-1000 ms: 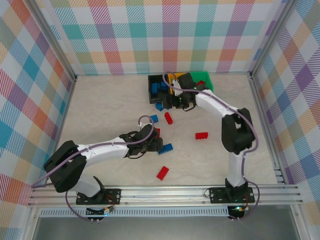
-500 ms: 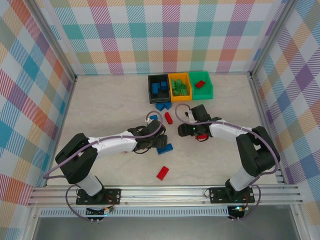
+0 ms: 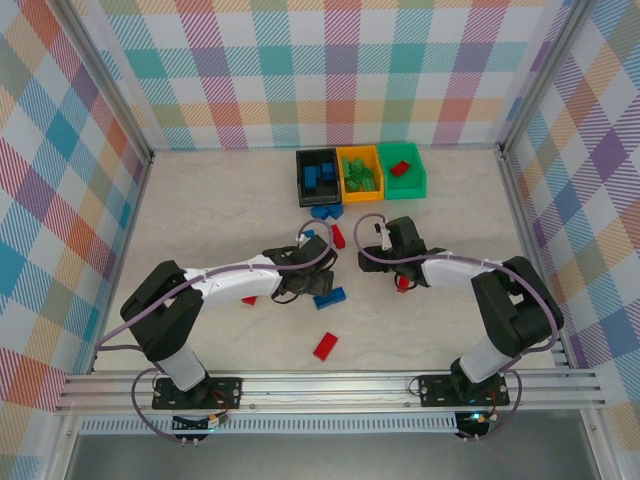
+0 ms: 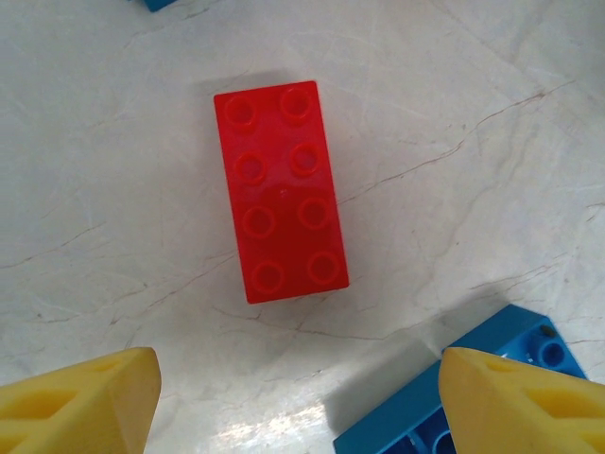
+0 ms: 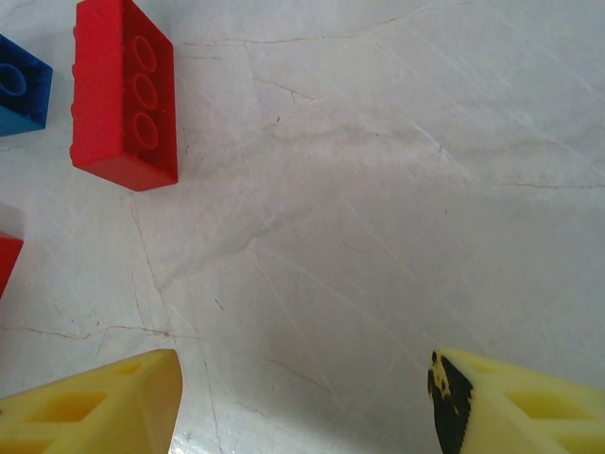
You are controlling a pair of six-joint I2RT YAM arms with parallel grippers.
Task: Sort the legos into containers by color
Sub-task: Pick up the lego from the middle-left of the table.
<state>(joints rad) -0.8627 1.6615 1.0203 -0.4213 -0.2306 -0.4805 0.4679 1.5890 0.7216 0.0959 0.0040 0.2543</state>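
Note:
Three containers stand at the back: a black bin (image 3: 303, 178) with blue legos, an orange-yellow bin (image 3: 343, 174) with green ones, and a green bin (image 3: 413, 180) with a red one. Loose legos lie mid-table. My left gripper (image 3: 311, 273) (image 4: 298, 407) is open just above the table. A red eight-stud brick (image 4: 281, 192) lies ahead of its fingertips, and a blue brick (image 4: 473, 421) (image 3: 329, 297) sits by its right finger. My right gripper (image 3: 384, 243) (image 5: 302, 407) is open over bare table, with a red brick (image 5: 124, 93) (image 3: 337, 236) ahead to its left.
More loose bricks: blue (image 3: 325, 211) in front of the black bin, blue (image 3: 308, 235), red (image 3: 324, 345) near the front, red (image 3: 249, 299) under the left forearm, red (image 3: 403, 284) under the right forearm. A blue brick (image 5: 19, 85) shows at the right wrist view's left edge.
The right arm has swung from over the bins down to the middle of the table, gripper open. The left gripper has shifted slightly to the right, staying open.

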